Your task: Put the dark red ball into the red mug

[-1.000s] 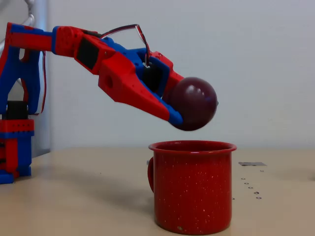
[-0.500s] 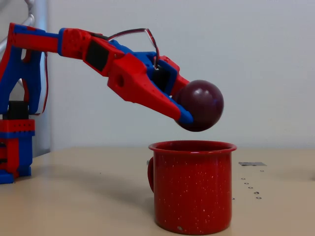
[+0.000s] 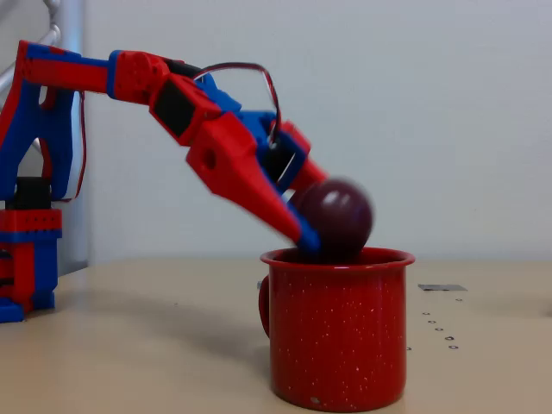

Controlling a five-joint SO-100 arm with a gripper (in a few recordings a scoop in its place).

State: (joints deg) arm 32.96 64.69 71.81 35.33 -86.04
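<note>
At the mug's mouth in the fixed view, the gripper (image 3: pixel 317 231) points steeply down and to the right, its red-and-blue fingers closed around the dark red ball (image 3: pixel 335 216). The near finger (image 3: pixel 259 194) runs along the ball's left side and its blue tip reaches the level of the rim, just inside the left part of the opening. The far finger is mostly hidden behind the ball, so how wide the jaws stand cannot be read beyond the ball's own width. The ball is slightly blurred. Its lower edge dips below the rolled rim of the red mug (image 3: pixel 336 332), while most of the sphere sits above it. To the right of the gripper, a band of open rim shows between the ball and the mug's right edge; to the left, the fingertip is almost at the rim, with little room. Below the gripper the mug stands upright on the tan table (image 3: pixel 129 345), its small loop handle at the left side. Behind and up-left of the gripper, the arm (image 3: pixel 129 78) stretches back to its base at the left edge of the picture. A loop of wire arches over the wrist. Right of the mug, the table surface is open apart from a small grey patch (image 3: pixel 442 287) and a row of small dots.
</note>
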